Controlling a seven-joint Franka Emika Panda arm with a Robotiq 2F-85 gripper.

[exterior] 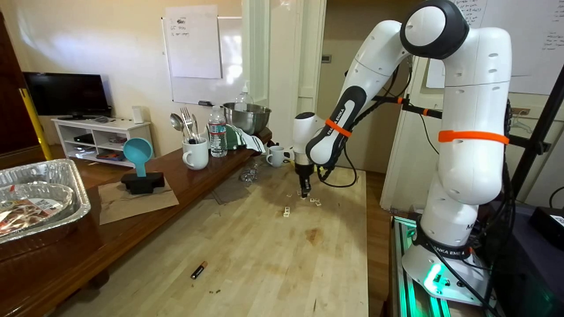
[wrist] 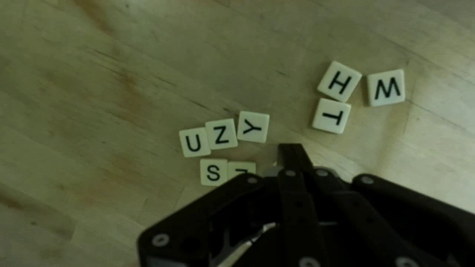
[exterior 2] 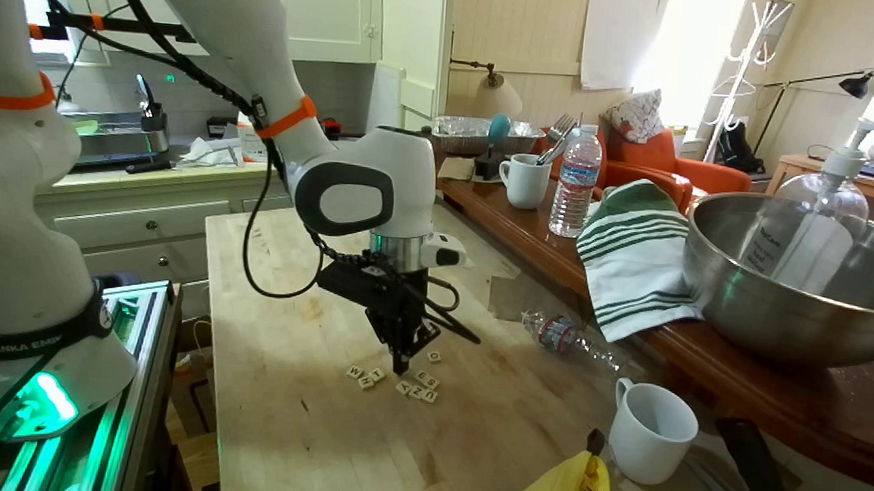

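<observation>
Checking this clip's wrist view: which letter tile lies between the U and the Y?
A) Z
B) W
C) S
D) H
A: the Z tile is the middle one of a short row, with the U tile on one side and the Y tile on the other.

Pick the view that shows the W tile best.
Wrist view: the W tile appears large, unobstructed, letter clear. In an exterior view the W tile is small but legible; in an exterior view where tiles look tiny, I can't single it out.
</observation>
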